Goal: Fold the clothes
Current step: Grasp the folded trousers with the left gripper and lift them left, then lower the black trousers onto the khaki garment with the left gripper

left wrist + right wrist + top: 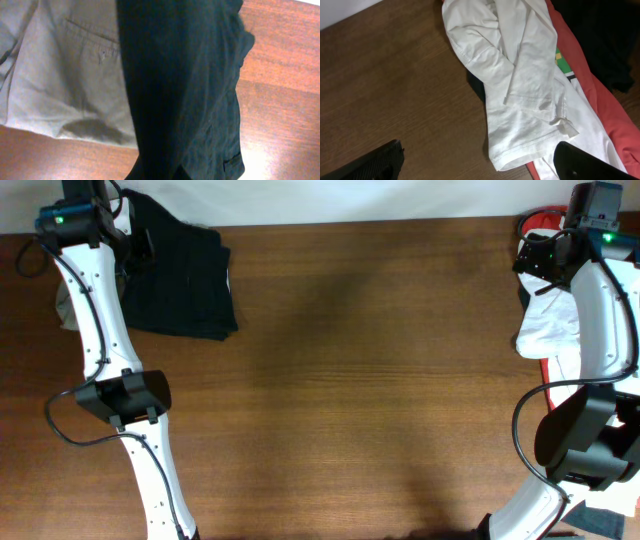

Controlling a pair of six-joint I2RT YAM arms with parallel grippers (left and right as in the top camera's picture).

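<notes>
The black garment lies bunched at the table's far left. In the left wrist view it fills the middle and runs down into the jaws. My left gripper is over its far edge, its fingers hidden in the black cloth and shut on it. The khaki-beige garment lies beside and partly under the black one, and a corner shows in the overhead view. The white garment lies crumpled on the red garment at the far right. My right gripper is open and empty above the white hem.
The brown wooden table stretches between the two piles. More dark cloth lies beyond the red garment at the right edge. The left arm's base link and the right arm's base stand near the table's sides.
</notes>
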